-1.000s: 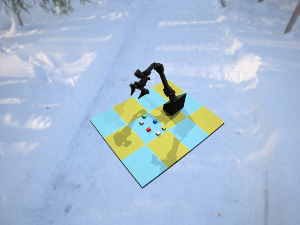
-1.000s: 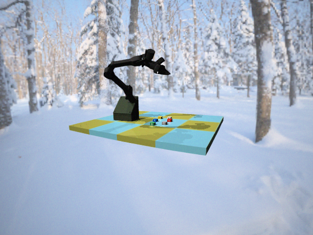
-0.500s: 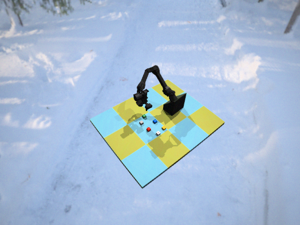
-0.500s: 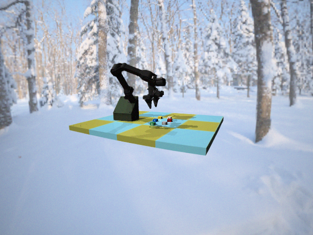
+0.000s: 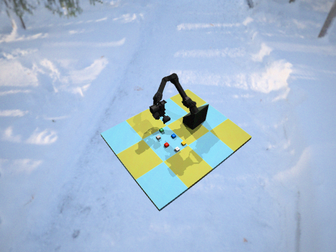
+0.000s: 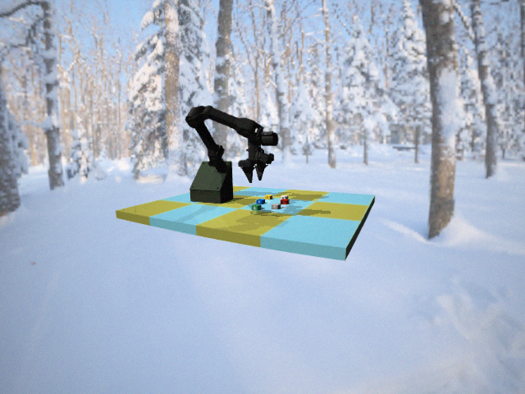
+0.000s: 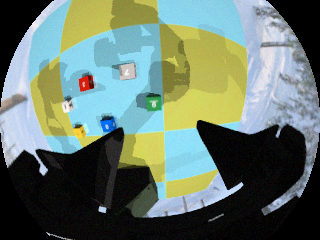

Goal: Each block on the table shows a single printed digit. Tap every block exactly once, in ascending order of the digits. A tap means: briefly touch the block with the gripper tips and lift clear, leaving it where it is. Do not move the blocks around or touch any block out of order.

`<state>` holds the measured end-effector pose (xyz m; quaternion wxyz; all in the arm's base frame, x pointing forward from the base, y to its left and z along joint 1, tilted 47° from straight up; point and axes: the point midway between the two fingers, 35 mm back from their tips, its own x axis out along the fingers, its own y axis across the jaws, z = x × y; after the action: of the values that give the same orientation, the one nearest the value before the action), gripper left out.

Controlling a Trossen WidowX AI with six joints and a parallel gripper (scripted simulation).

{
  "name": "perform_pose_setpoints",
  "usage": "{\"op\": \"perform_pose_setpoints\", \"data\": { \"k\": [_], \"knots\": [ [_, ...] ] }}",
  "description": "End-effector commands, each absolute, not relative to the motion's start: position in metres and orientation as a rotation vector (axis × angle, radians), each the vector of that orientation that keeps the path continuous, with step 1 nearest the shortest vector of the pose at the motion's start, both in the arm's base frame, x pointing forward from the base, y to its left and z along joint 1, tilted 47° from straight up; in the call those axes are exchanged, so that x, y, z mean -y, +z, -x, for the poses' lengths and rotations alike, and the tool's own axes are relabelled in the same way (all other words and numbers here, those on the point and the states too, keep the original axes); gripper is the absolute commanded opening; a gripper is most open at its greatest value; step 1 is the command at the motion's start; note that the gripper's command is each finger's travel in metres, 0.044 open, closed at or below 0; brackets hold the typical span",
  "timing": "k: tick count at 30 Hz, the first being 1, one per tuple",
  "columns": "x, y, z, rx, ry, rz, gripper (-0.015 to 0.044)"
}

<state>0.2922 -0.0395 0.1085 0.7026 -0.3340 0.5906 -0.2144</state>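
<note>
The gripper [image 6: 254, 171] hung high over the checkered board [image 5: 163, 189], tips pointing down. Its fingers were spread wide & held nothing.

Six small blocks sat in a loose bunch near the middle of the board, none touching. In the top view they were the green block [image 5: 161, 130], the blue block [image 5: 173, 135], a white block [image 5: 158, 137], the red block [image 5: 166, 144], the orange block [image 5: 183, 143] & another white block [image 5: 177, 148].

The digits were too small to read in any view, so I couldn't tell which block had to be tapped 1st. That was the big unknown.

What mattered most was which way the blocks lay from the gripper. They were all below it & a bit further out from the base [image 5: 195, 117]. The green one was nearest, almost under the tips. In the wrist view the green block [image 7: 154, 102] sat just above the gap between the 2 dark fingers, & the rest lay off to the left.

The blocks looked like little cubes, so no long side to line up with. They seemed turned a bit diff. ways, but it was hard to be sure.

Next job, I think: go down over the lowest no. block w/o bumping the others.
</note>
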Motion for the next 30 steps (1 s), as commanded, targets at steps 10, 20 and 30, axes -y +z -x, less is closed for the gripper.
{"op": "perform_pose_setpoints", "data": {
  "k": [10,20,30],
  "knots": [
    [-0.001,0.063,-0.278,-1.324,-0.466,0.735,0.0400],
    [-0.040,0.012,-0.244,-1.320,-0.478,0.743,0.0400],
    [-0.040,0.012,-0.244,-1.320,-0.478,0.743,0.0400]
  ]
}}
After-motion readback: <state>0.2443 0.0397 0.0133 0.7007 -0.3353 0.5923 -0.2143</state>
